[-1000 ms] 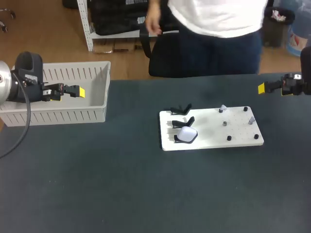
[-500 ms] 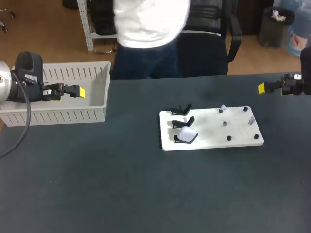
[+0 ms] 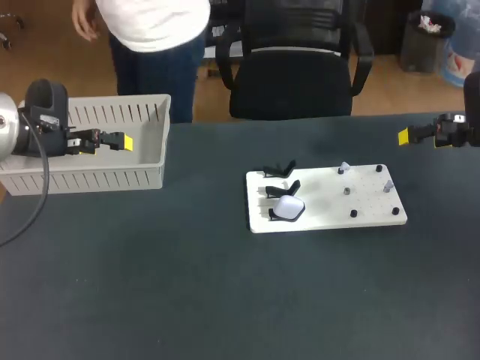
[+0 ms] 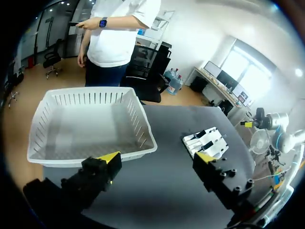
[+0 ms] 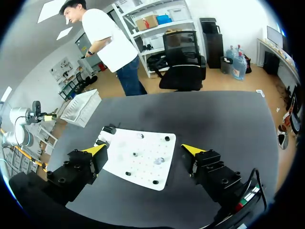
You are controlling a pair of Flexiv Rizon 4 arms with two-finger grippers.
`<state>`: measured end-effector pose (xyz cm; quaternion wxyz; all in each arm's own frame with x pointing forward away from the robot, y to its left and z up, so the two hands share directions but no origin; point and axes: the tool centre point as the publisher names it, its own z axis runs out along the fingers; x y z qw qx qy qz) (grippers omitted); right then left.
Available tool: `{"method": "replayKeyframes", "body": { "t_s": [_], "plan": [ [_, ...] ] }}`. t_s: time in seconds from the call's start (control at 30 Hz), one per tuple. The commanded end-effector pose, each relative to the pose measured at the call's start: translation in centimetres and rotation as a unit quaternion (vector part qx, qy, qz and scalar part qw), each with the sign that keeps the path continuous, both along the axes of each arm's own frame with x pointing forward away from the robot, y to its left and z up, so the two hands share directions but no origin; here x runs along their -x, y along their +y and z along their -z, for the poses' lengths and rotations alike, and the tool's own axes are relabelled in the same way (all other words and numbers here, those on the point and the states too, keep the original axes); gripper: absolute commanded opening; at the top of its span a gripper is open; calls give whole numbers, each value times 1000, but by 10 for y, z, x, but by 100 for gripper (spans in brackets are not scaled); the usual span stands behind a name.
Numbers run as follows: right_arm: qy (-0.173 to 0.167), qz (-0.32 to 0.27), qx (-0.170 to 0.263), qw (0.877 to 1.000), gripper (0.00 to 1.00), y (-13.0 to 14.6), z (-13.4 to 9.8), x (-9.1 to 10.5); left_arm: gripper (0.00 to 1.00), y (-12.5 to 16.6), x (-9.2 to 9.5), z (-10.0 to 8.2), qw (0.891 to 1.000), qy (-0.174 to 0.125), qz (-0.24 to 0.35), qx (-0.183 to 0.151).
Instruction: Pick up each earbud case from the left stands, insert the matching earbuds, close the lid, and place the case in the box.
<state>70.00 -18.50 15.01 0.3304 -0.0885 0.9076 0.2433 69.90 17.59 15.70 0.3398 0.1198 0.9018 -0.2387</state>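
White earbud case [image 3: 288, 208] on white pegboard [image 3: 324, 201] (box [image 3: 90, 180] well apart)

The left tool [image 4: 157, 157] and right tool [image 5: 144, 149] have black, screw-studded fingers [image 4: 224, 181] with yellow tips. A black cable [image 3: 43, 187] hangs from the silver left arm [image 3: 4, 135].

From the table's [image 3: 187, 300] middle, the box [image 3: 97, 178] lies at ten o'clock and the board [image 3: 322, 196] at two o'clock, well apart. The left gripper [image 3: 124, 142] hangs over the box. On the board, the case [image 3: 288, 208] rests at its nine o'clock end, stands [image 3: 279, 169] at the case's twelve o'clock, pegs [image 3: 353, 214] toward three o'clock. The right gripper [image 3: 403, 136] hangs at the board's two o'clock.
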Motion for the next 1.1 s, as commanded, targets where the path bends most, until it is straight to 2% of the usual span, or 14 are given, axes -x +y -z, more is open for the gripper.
{"method": "replayKeyframes", "body": {
  "t_s": [0.03,0.07,0.13,0.27,0.3,0.33,0.43,0.6,0.63,0.67,1.1],
  "plan": [
    [0,0,0,1000,100,0,0,0,100,6,16,-2,966,-153,194,82],
    [0,0,0,1000,100,0,0,0,100,5,17,-1,958,-183,209,68],
    [0,0,0,1000,100,0,0,0,100,2,18,0,940,-213,259,69],
    [0,0,0,1000,100,0,0,0,100,-5,26,-1,902,-253,345,59],
    [0,0,0,1000,100,0,0,0,100,-9,27,-3,896,-253,361,51],
    [0,0,0,1000,100,0,0,0,100,-11,30,-5,885,-264,379,51],
    [0,0,0,1000,100,0,0,0,100,-21,34,-11,871,-274,405,52],
    [0,0,0,1000,100,0,0,0,100,-36,36,-15,861,-279,422,50],
    [0,0,0,1000,100,0,0,0,100,-40,36,-15,865,-276,418,45],
    [0,0,0,1000,100,0,0,0,100,-44,35,-15,874,-266,405,39],
    [0,0,0,1000,100,0,0,0,100,-44,35,-15,874,-266,405,39]
  ]
}}
